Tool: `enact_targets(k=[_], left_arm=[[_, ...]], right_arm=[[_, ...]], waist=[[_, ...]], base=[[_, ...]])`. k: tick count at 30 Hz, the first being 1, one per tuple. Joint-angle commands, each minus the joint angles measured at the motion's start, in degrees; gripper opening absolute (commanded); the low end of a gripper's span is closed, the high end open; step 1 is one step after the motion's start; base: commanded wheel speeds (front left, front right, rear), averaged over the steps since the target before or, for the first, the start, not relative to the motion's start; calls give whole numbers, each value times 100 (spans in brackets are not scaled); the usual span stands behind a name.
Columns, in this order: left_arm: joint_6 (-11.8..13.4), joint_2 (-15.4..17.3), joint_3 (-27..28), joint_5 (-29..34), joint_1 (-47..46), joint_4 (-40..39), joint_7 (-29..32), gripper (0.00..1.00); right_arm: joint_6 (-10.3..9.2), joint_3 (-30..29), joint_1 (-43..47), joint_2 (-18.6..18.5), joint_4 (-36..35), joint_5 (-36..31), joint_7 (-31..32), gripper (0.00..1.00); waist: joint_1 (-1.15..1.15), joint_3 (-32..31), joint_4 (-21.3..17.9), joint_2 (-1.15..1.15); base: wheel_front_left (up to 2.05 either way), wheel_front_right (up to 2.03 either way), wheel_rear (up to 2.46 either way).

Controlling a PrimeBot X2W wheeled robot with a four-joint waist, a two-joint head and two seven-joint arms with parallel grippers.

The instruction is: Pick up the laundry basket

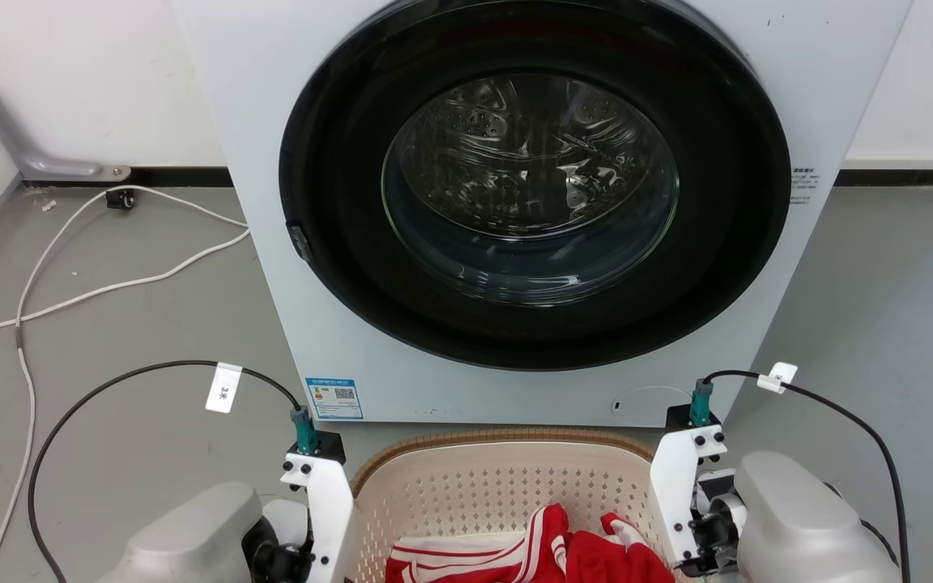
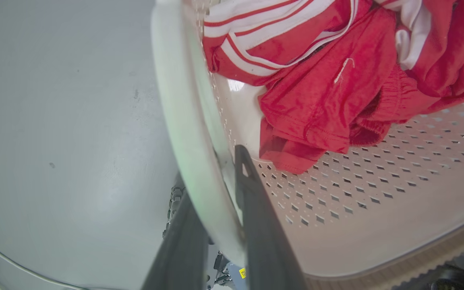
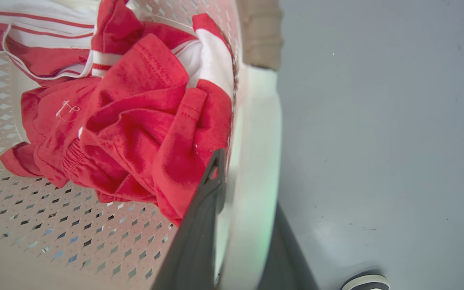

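Cream laundry basket (red clothes inside), left tool and right tool each clamped on its white handles

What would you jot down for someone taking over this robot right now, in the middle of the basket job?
Left gripper: fingers straddle the left white handle, one inside the basket, one outside; looks clamped.
Right gripper: the same on the right white handle.
Laundry basket: directly in front of the washing machine, with red and white clothes inside.
Done: both handles appear gripped.
Left: raise both arms evenly. I cannot tell whether the basket is off the floor yet.
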Motion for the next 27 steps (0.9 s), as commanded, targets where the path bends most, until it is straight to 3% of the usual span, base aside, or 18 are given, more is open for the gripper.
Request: enact_targets(k=[1, 27], left_arm=[[-13, 60, -18, 25, -88, 12, 45, 0], [-13, 52, -18, -14, -160, 54, 164, 0]], right_arm=[[2, 40, -125, -77, 2, 17, 16, 0], [8, 286, -157, -72, 48, 309, 121, 0]], waist=[[0, 6, 3, 0], [0, 42, 2, 0]], base=[[0, 0, 0], [0, 0, 0]])
